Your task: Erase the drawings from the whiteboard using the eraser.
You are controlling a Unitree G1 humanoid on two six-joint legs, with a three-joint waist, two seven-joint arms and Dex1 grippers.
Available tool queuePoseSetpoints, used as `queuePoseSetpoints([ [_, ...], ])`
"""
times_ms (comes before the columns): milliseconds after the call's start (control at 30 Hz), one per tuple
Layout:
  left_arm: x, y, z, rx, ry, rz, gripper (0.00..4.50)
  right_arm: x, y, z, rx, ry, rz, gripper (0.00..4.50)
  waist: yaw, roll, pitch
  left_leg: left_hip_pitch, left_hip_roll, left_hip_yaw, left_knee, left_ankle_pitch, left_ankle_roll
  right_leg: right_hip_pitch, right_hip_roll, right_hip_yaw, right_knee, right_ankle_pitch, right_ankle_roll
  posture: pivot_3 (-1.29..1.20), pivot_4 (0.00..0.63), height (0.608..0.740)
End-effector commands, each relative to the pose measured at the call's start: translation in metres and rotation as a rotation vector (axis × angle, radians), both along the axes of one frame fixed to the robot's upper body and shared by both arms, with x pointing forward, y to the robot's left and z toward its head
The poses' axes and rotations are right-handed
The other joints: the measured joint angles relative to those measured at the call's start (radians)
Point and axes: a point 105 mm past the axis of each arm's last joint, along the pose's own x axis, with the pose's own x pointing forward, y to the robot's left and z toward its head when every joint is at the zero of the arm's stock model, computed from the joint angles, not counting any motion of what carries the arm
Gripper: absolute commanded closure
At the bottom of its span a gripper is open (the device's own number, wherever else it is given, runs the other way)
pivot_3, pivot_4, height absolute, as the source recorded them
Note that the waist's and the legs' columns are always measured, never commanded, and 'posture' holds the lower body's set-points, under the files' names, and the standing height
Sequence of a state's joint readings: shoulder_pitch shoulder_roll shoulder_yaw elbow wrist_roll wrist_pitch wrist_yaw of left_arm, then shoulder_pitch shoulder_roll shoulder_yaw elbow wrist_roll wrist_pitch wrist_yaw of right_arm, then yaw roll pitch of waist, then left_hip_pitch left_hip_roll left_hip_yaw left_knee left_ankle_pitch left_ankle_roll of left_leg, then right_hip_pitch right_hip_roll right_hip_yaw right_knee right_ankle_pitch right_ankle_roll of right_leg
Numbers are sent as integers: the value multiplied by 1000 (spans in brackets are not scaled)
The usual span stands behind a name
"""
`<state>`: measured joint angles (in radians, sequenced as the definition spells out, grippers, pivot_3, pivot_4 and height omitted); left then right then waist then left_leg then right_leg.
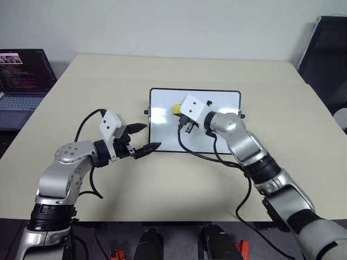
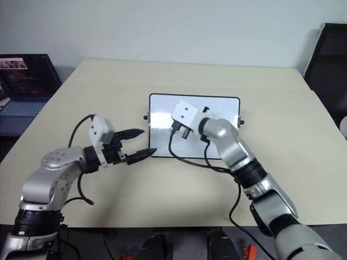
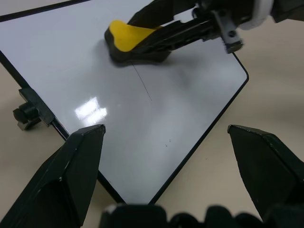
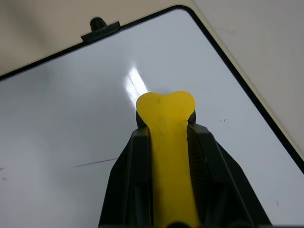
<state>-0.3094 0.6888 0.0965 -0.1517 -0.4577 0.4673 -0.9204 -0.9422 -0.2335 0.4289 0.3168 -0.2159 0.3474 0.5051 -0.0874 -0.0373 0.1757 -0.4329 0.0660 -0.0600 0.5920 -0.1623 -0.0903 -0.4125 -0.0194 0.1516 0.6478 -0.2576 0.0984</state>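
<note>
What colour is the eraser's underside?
Dark, nearly black, under the eraser's yellow top; clearest in the left wrist view.

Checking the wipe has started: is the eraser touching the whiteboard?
Touching. In the left wrist view the eraser, clamped in the right hand, sits with its dark underside flat on the whiteboard.

We see a beige table (image 1: pixel 108 81) carrying the whiteboard (image 1: pixel 162 108) lying flat near its centre; at ten o'clock, a laptop (image 1: pixel 21 81) sits beyond its edge.
</note>
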Motion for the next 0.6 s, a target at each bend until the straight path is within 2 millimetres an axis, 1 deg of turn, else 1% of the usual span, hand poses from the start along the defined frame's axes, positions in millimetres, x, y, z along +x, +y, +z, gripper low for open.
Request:
queuePoseSetpoints([
  [33, -4, -2, 10, 20, -58, -19, 0, 12, -7, 6, -38, -33, -34, 3836, 1, 0, 0, 0, 0, 0, 0, 0, 0, 0, 0, 0, 0, 0, 0, 0, 150, 740],
  [67, -5, -2, 10, 20, -58, -19, 0, 13, -9, 2, -64, -16, -32, 3842, 1, 0, 0, 0, 0, 0, 0, 0, 0, 0, 0, 0, 1, 0, 0, 0, 150, 740],
  [100, -5, -2, 10, 20, -57, -19, 0, 10, -9, -6, -95, 30, -9, 3842, 1, 0, 0, 0, 0, -1, 1, 0, 0, 1, 0, -1, 1, -1, 0, 0, 150, 740],
  [200, -6, -1, 9, 21, -57, -18, 0, -1, -11, -20, -136, 119, 46, 3844, 1, 0, 0, 1, 0, -1, 2, 0, 0, 3, 0, 0, 1, -2, -2, 0, 150, 740],
  [300, -5, -1, 8, 20, -56, -19, 0, -7, -15, -27, -153, 153, 63, 3845, 2, 0, 0, 1, 0, -1, 2, 0, 0, 3, 0, 0, 1, -3, -1, 0, 150, 740],
  [367, -5, -1, 8, 19, -56, -21, 0, 2, -19, -14, -117, 77, 5, 3845, 1, 0, 0, 2, 0, -1, 2, 0, 0, 3, 0, 0, 2, -3, -1, 0, 150, 740],
  [467, -6, -2, 6, 17, -52, -28, 0, 20, -28, 17, -47, -76, -104, 3845, 0, 0, 0, 2, 0, -1, 2, 0, 0, 2, 0, 0, 2, -3, -1, 0, 150, 740],
  [500, -6, -2, 6, 17, -51, -29, 0, 23, -29, 21, -37, -96, -116, 3846, 2, 0, 0, 2, 0, -1, 2, 0, 0, 2, 0, 0, 2, -2, -1, 0, 150, 740],
  [533, -6, -2, 5, 17, -50, -30, 0, 23, -29, 21, -36, -97, -117, 3846, 3, 0, 0, 2, 0, -1, 2, 1, 0, 2, 0, 0, 2, -2, -1, 0, 150, 740],
  [600, -6, -2, 5, 17, -49, -31, 0, 21, -28, 11, -61, -57, -98, 3846, 4, 0, 0, 2, 0, -1, 3, 1, 0, 2, 0, 0, 2, -2, -1, 0, 150, 740],
])
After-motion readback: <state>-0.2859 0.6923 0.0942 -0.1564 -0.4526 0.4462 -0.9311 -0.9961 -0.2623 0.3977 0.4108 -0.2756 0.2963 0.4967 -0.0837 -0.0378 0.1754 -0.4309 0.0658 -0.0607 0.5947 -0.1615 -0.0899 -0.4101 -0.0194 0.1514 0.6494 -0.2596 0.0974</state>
